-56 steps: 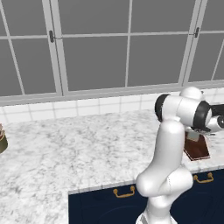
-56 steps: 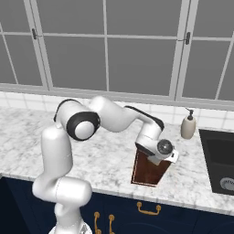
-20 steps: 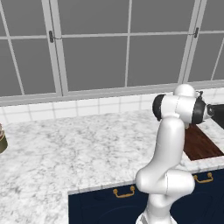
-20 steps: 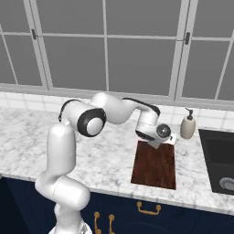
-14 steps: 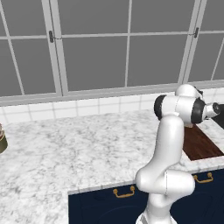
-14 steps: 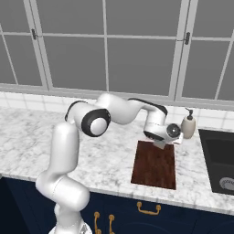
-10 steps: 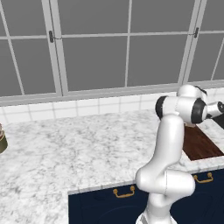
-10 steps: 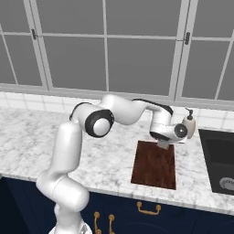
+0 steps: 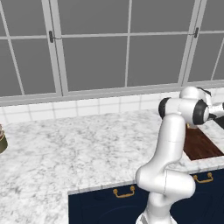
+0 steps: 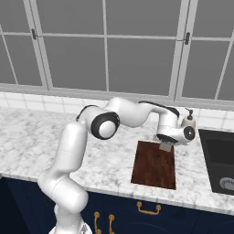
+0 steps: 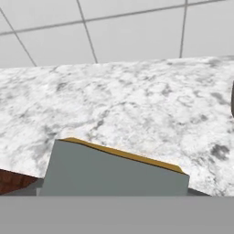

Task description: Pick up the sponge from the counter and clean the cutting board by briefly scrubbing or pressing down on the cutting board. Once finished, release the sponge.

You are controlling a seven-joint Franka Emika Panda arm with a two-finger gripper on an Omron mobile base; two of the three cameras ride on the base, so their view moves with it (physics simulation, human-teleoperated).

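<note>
Bright even rendered light, soft shadows

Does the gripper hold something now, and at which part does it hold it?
Yes, the gripper holds the sponge. The exact part it grips cannot be told; the fingers are hidden.

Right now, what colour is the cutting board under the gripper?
The cutting board is dark reddish-brown wood grain, clearest in the right base view, below the gripper.

one sponge, one cutting board, one soap dispenser, one sink
</note>
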